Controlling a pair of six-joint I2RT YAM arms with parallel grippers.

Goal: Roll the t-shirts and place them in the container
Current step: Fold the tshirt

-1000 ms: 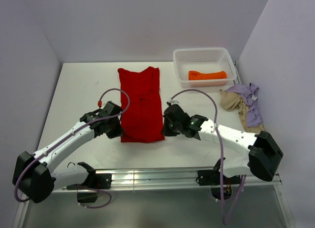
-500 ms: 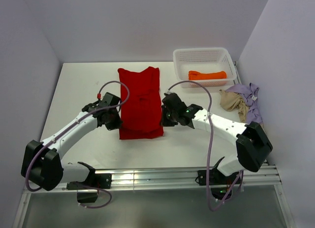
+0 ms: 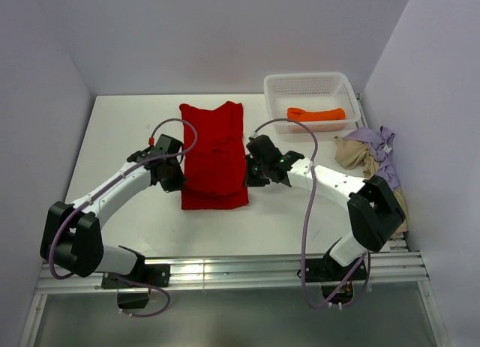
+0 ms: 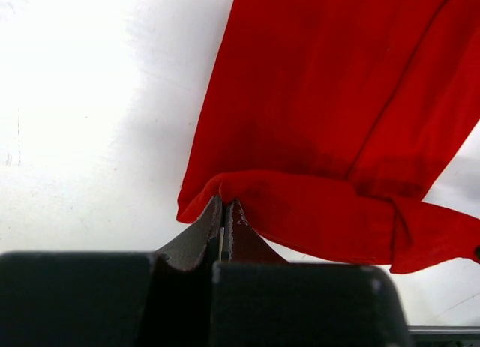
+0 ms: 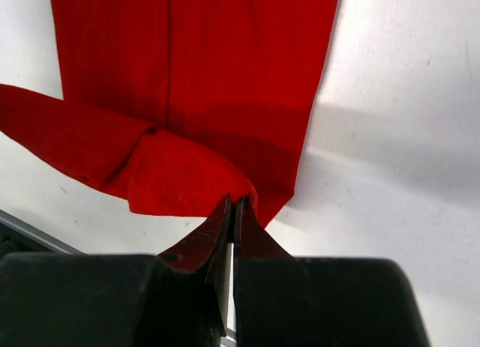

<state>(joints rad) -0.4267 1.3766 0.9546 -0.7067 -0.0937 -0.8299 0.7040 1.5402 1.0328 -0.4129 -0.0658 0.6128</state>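
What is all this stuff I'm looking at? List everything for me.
red t-shirt: one, bright red, flat mid-table, near hem turned over
orange t-shirt: one, orange, inside the basket
beige t-shirt: one, beige, crumpled at the table's right edge
lavender t-shirt: one, lavender, heaped beside the beige one
basket: one, white mesh, far right corner
table: one, white
left arm and right arm: two, white and black, reaching from the near edge
left end effector: one, black, shut on the red t-shirt's hem
right end effector: one, black, likewise
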